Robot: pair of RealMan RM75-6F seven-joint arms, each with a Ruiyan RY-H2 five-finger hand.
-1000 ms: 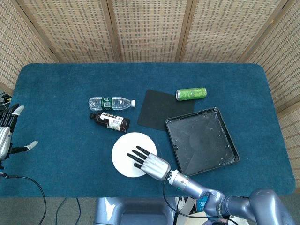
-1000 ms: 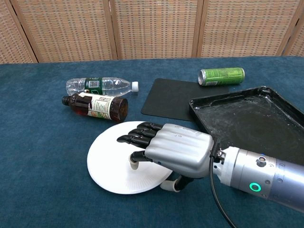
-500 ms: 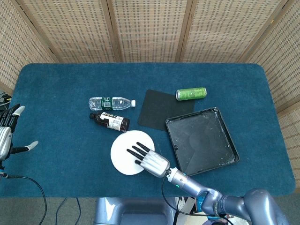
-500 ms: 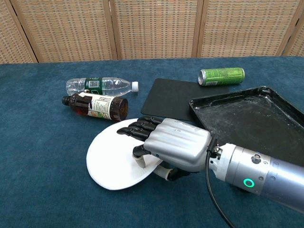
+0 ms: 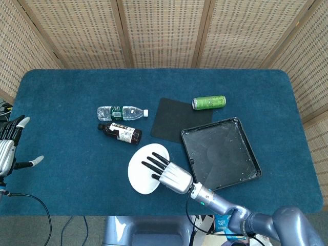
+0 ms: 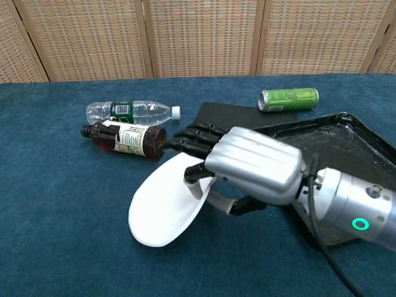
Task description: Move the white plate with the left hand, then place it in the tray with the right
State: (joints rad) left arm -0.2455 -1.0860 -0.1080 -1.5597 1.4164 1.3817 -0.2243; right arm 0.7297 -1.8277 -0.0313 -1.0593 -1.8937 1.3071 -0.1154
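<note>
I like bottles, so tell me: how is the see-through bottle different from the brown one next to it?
The clear water bottle looks longer, with a white cap and a green label; the brown bottle looks shorter and darker, with a dark cap and a pale label. The water bottle lies farther back on the table; the brown bottle lies nearer the white plate. Both lie on their sides, untouched.

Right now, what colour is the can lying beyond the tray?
Green can, lying on its side; clearest in the chest view.
</note>
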